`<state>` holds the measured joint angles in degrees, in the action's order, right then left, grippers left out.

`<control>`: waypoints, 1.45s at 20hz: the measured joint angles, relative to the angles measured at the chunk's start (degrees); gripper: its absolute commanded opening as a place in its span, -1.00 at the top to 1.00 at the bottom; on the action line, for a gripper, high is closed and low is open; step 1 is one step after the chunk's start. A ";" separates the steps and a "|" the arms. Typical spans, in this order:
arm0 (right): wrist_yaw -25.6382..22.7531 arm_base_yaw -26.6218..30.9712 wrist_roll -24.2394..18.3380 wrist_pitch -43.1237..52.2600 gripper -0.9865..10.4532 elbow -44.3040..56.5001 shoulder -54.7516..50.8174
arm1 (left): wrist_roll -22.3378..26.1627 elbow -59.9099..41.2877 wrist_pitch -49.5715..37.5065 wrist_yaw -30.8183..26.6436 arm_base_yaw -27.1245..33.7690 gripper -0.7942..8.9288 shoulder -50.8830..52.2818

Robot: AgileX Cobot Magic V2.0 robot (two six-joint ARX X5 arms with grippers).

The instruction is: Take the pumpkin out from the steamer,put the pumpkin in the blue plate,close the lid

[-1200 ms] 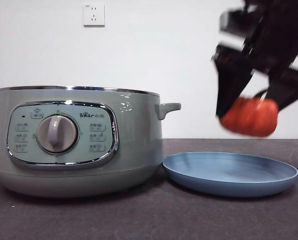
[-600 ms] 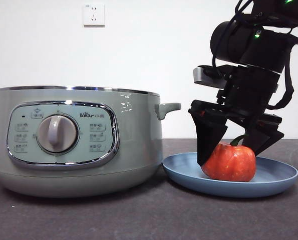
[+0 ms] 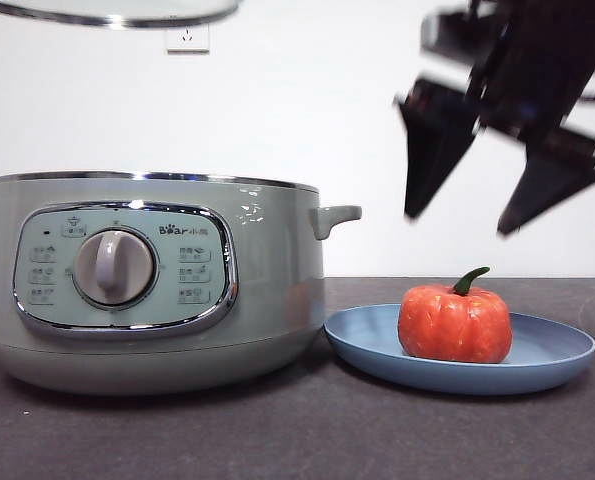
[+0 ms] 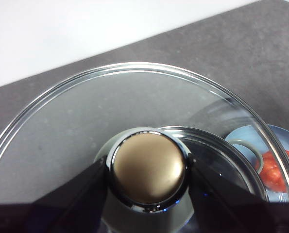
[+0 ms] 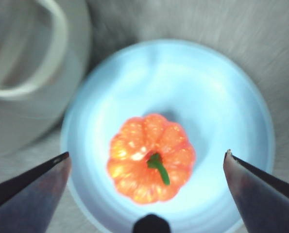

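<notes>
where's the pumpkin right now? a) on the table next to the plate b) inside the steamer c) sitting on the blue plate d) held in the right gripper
c: the pumpkin sits upright on the blue plate, while the right gripper hangs open above it, holding nothing.

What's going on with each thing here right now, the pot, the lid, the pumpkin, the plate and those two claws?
steamer: open, no lid on it.
lid: held in the air by its knob, above the steamer.
pumpkin: upright in the plate, stem up, released.
blue plate: on the table beside the steamer, holding the pumpkin.
left gripper: shut on the lid's knob.
right gripper: open, above the pumpkin.
</notes>
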<state>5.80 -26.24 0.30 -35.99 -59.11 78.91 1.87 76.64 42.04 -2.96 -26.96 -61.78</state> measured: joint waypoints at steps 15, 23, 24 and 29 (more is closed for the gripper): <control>-3.04 0.00 0.00 -0.90 -0.16 0.00 -26.08 | 0.00 0.00 -0.92 8.55 -0.09 0.85 -19.26; -3.26 0.00 0.02 -1.97 -0.16 0.00 -26.82 | 0.04 0.00 3.61 9.16 -0.11 0.85 -20.94; -3.26 0.00 0.02 -1.97 -0.16 0.00 -26.82 | 0.04 0.02 3.74 9.16 -0.11 0.85 -21.07; -3.30 0.00 0.02 -2.08 -0.16 0.00 -26.82 | 0.07 0.68 3.56 9.44 -0.13 0.84 -22.25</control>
<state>2.50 -26.24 0.32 -38.06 -59.11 52.10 1.93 77.32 45.60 6.48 -27.09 -84.03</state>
